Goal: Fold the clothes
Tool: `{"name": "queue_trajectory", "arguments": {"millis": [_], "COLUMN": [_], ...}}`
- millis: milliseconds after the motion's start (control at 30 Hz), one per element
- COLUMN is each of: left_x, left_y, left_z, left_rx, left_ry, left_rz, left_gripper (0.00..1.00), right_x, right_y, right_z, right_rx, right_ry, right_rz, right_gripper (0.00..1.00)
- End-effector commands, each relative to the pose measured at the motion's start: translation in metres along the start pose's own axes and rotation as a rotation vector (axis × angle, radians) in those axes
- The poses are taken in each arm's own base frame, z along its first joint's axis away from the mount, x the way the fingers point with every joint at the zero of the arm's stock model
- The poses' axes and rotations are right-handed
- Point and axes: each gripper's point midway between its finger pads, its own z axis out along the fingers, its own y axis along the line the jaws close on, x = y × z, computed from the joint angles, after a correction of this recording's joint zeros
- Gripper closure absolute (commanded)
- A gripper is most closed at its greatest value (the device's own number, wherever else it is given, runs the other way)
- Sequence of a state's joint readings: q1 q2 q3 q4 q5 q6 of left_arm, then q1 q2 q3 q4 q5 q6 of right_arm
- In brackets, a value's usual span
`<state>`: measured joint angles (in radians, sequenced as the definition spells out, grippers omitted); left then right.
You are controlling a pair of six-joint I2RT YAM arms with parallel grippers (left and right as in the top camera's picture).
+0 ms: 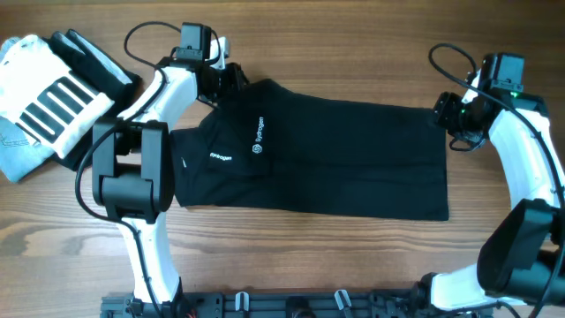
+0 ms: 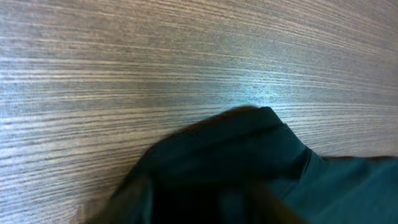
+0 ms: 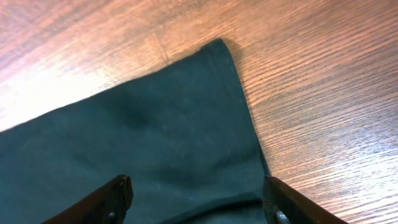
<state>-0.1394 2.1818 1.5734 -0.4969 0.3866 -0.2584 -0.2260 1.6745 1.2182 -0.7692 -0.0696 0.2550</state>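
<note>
Across the wooden worktop (image 1: 309, 265), we see the large plain black soft-fabric garment (image 1: 353, 159) spread flat.
Its small white round logo (image 1: 257, 148) stands beside white lettering (image 1: 259, 129) that reads "Sydrogen". The right pincer (image 3: 199, 199) stands apart over one garment corner. At the opposite end, where its own view is blurred, the left pincer (image 1: 222, 81) stands partly open.

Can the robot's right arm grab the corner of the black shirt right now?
Not yet. The right gripper is open, with its fingers well above the black shirt near that corner. Only the bare wooden table lies around it, and nothing blocks the way.
</note>
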Motion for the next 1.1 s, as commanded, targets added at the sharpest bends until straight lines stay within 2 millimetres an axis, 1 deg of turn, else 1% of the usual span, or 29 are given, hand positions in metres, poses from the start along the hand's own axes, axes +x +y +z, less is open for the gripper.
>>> {"name": "queue_trajectory", "arguments": {"millis": [0,33,67,133,167,233,267,300,333,400,500,533,600,633,733,767,800,867,900,933,967,1000,1033,1067], "left_x": [-0.009,-0.008,-0.007,-0.007,-0.01,-0.019,-0.023,-0.027,-0.027,-0.023,-0.017,-0.016,-0.015,-0.013,-0.008,-0.008,-0.008,-0.006,-0.004,-0.003,-0.003,-0.003,-0.002,-0.001], "left_y": [-0.011,-0.011,-0.011,-0.012,-0.014,-0.025,-0.031,-0.035,-0.037,-0.039,-0.041,-0.042,-0.043,-0.042,-0.04,-0.04,-0.04,-0.039,-0.039,-0.038,-0.038,-0.038,-0.037,-0.036], "left_z": [-0.014,-0.014,-0.014,-0.014,-0.014,-0.021,-0.026,-0.033,-0.037,-0.045,-0.055,-0.058,-0.061,-0.06,-0.06,-0.06,-0.06,-0.06,-0.06,-0.06,-0.06,-0.06,-0.06,-0.06], "left_rx": [0.002,0.0,-0.002,0.0,0.009,0.064,0.085,0.09,0.091,0.087,0.079,0.08,0.078,0.075,0.068,0.067,0.067,0.064,0.062,0.061,0.06,0.058,0.051,0.047], "left_ry": [-0.031,-0.027,-0.023,-0.025,-0.037,-0.067,-0.081,-0.097,-0.101,-0.086,-0.065,-0.065,-0.061,-0.053,-0.034,-0.033,-0.033,-0.023,-0.018,-0.015,-0.014,-0.013,-0.011,-0.008], "left_rz": [0.02,0.019,0.018,0.02,0.024,0.042,0.049,0.046,0.048,0.041,0.028,0.028,0.026,0.022,0.013,0.013,0.013,0.009,0.006,0.005,0.005,0.004,0.002,0.0], "left_gripper": [0.48,0.55,0.72,0.96,0.96,0.96,0.96,0.96,0.96,0.96,0.96,0.96,0.96,0.96,0.96,0.96,0.96,0.96,0.96,0.96,0.96,0.96,0.96,0.96], "right_x": [-0.003,-0.003,-0.003,-0.003,-0.004,-0.003,-0.002,-0.001,-0.001,-0.01,-0.034,-0.042,-0.047,-0.047,-0.044,-0.044,-0.042,-0.038,-0.034,-0.032,-0.03,-0.029,-0.029,-0.029], "right_y": [-0.004,-0.004,-0.004,-0.004,-0.004,-0.005,-0.005,-0.006,-0.006,-0.009,-0.011,-0.012,-0.013,-0.014,-0.014,-0.011,-0.008,-0.009,-0.01,-0.011,-0.012,-0.012,-0.012,-0.012], "right_z": [0.004,0.004,0.004,0.004,0.004,0.005,0.006,0.008,0.009,0.014,0.018,0.023,0.036,0.041,0.068,0.077,0.087,0.099,0.108,0.112,0.114,0.115,0.115,0.114], "right_rx": [0.023,0.023,0.022,0.023,0.024,0.026,0.028,0.03,0.031,0.037,0.029,0.029,0.029,0.03,0.023,0.002,-0.02,-0.02,-0.017,-0.014,-0.013,-0.011,-0.01,-0.01], "right_ry": [0.003,0.002,0.001,0.001,0.0,0.001,0.009,0.016,0.018,-0.012,-0.1,-0.125,-0.134,-0.131,-0.104,-0.094,-0.083,-0.063,-0.048,-0.038,-0.031,-0.026,-0.025,-0.025], "right_rz": [-0.014,-0.014,-0.015,-0.015,-0.014,-0.013,-0.023,-0.044,-0.053,-0.058,0.001,0.026,0.037,0.05,0.087,0.085,0.085,0.108,0.115,0.122,0.122,0.122,0.122,0.123], "right_gripper": [0.28,0.28,0.28,0.36,0.38,0.38,0.33,0.24,0.22,0.21,0.21,0.21,0.21,0.21,0.18,0.18,0.18,0.21,0.25,0.31,0.39,0.55,0.76,0.92]}}
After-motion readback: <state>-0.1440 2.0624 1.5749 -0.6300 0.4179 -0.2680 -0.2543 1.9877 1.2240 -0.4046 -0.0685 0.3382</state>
